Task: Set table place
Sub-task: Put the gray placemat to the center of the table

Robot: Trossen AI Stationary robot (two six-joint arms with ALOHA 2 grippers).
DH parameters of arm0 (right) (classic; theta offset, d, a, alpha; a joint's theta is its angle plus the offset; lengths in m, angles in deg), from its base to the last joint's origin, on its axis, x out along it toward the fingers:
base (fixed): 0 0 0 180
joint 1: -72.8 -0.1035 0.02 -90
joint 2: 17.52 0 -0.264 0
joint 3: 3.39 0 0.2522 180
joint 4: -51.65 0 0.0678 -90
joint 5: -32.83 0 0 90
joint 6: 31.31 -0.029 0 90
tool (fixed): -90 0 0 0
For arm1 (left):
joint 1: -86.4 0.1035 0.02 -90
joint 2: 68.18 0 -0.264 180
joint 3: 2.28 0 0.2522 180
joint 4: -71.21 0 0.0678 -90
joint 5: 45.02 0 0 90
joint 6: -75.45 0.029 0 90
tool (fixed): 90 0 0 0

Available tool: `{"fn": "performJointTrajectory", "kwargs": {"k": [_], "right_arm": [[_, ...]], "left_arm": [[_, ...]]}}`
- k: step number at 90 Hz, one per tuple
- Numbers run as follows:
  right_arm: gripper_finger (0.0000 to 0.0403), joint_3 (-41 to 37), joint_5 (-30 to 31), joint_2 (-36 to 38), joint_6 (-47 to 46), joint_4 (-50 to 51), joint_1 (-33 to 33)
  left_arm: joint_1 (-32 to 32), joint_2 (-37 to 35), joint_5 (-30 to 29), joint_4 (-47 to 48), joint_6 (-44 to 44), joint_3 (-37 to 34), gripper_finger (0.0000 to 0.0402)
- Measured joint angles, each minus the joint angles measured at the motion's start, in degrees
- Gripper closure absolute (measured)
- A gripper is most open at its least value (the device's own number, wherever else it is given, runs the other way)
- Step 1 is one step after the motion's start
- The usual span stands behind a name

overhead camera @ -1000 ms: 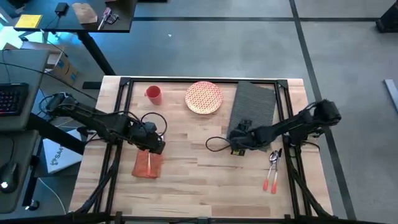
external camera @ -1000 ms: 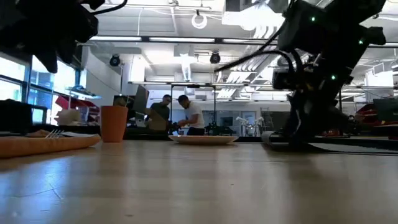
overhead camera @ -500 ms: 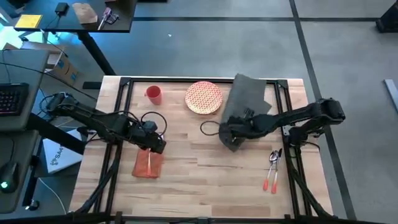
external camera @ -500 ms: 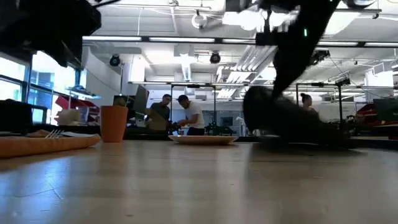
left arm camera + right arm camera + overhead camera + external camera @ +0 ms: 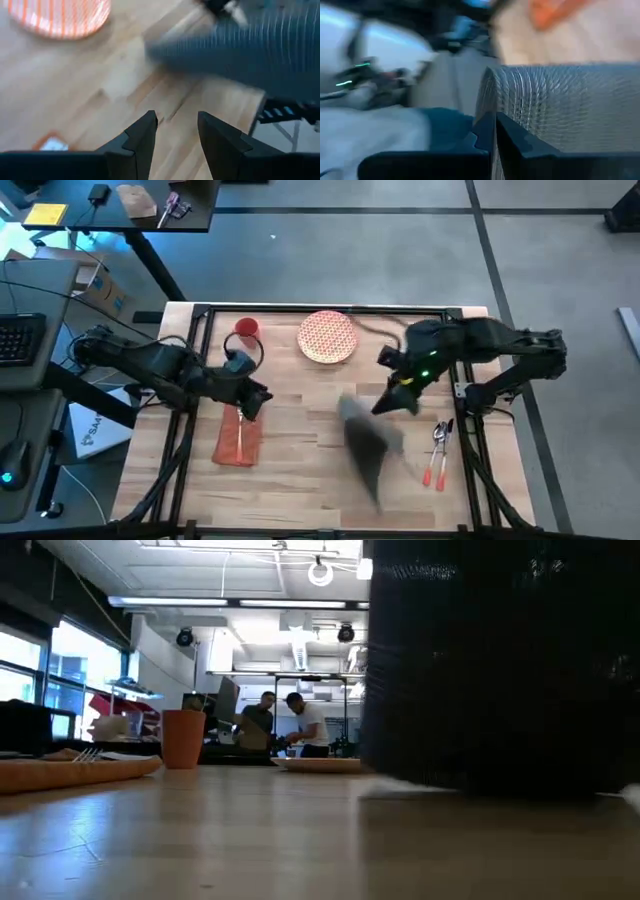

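Right now the right gripper point(image 5: 392, 402) is pinching one edge of the dark grey placemat point(image 5: 365, 442), its jaws closed tight on the cloth, as the right wrist view is showing with the ribbed weave point(image 5: 560, 107) squeezed between the fingers. It is carrying the mat up in the air, and the mat is hanging down over the middle and near part of the table point(image 5: 300, 470), not lying flat. In the low view the mat point(image 5: 500, 660) is filling the whole right side like a dark curtain, with its bottom edge near the wood. The left gripper point(image 5: 250, 398) is waiting just above the orange napkin point(image 5: 238, 442), with its jaws apart and nothing between them. So the job is looking only just started. The mat is not laid down yet. The patterned plate point(image 5: 327, 336) and the red cup point(image 5: 246, 330) are sitting at the far side, and the spoon and other tool with orange handles point(image 5: 436, 452) are lying near the right edge. All of these probably need moving onto or beside the mat.
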Motion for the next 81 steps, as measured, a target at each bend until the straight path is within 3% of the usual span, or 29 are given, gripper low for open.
{"fn": "performJointTrajectory", "kwargs": {"k": [9,18,35,53,61,70,81], "right_arm": [[0.0403,-1.3,2.1,-0.3,-2.3,7.4,4.1],[0.0403,-8.0,8.2,-1.2,-3.5,19.1,9.3],[0.0403,-18.2,16.1,-1.3,3.1,18.9,9.3],[0.0402,-20.2,17.5,-1.2,2.5,14.0,0.5],[0.0394,-20.0,12.9,-1.2,4.9,9.8,-5.8],[0.0364,-20.0,7.0,-2.3,7.2,0.9,-14.6],[0.0299,-20.0,7.8,-6.3,10.1,-13.2,-26.4]], "left_arm": [[0.0,-0.2,-0.8,-0.1,5.2,3.7,0.0271],[0.0,-0.2,-1.4,-0.1,9.4,5.6,0.0271],[0.0,-0.2,0.4,2.6,14.7,5.2,0.0271],[-1.5,-0.2,1.8,4.6,13.4,5.2,0.0271],[-2.4,-0.3,2.1,4.7,14.8,5.2,0.0271],[-3.1,-0.3,2.2,4.7,16.6,5.2,0.0271],[-3.4,-0.3,2.2,4.8,16.9,5.2,0.0271]]}}
